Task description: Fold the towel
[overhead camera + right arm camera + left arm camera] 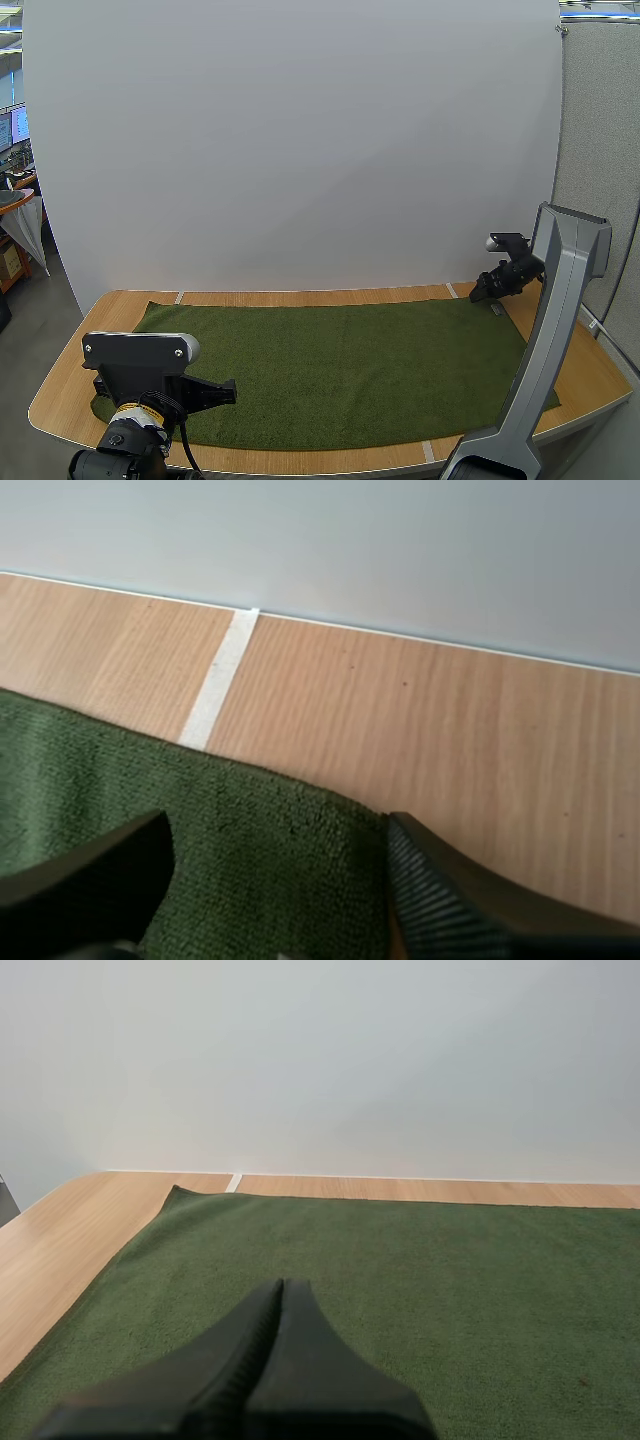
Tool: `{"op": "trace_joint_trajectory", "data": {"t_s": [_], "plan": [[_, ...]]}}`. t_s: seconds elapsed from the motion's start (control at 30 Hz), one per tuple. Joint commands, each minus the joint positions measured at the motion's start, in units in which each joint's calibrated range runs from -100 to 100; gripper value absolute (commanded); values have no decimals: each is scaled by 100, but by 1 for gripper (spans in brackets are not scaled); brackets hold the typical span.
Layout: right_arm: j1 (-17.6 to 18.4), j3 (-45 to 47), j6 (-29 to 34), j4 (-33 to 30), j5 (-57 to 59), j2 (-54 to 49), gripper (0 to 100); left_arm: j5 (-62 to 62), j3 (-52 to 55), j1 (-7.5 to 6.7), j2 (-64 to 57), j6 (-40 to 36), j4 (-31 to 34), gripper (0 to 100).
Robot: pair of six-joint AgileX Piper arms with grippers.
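Note:
A dark green towel [340, 365] lies spread flat over the wooden table [70, 385]. My right gripper [487, 290] hangs at the towel's far right corner, open, its fingers [450, 900] standing on either side of that corner of the towel [270, 850]. My left gripper [225, 392] hangs at the near left over the towel, shut on nothing; its fingers [275, 1350] lie together as one dark wedge pointing across the towel [420, 1280] toward its far edge.
A white backdrop [290, 140] rises behind the table. White tape strips [220, 680] mark the wood by the far edge. Bare wood borders the towel at left [60, 1250] and right [590, 370].

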Motion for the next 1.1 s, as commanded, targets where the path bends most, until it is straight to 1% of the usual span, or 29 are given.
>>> {"op": "trace_joint_trajectory", "data": {"t_s": [0.0,1.07], "plan": [[4,-27,-52,1,389,-13,100,-125,0,-15,-21,-10,12,0],[4,-27,-52,24,335,-25,100,-125,0,-15,-21,-10,12,0]]}}
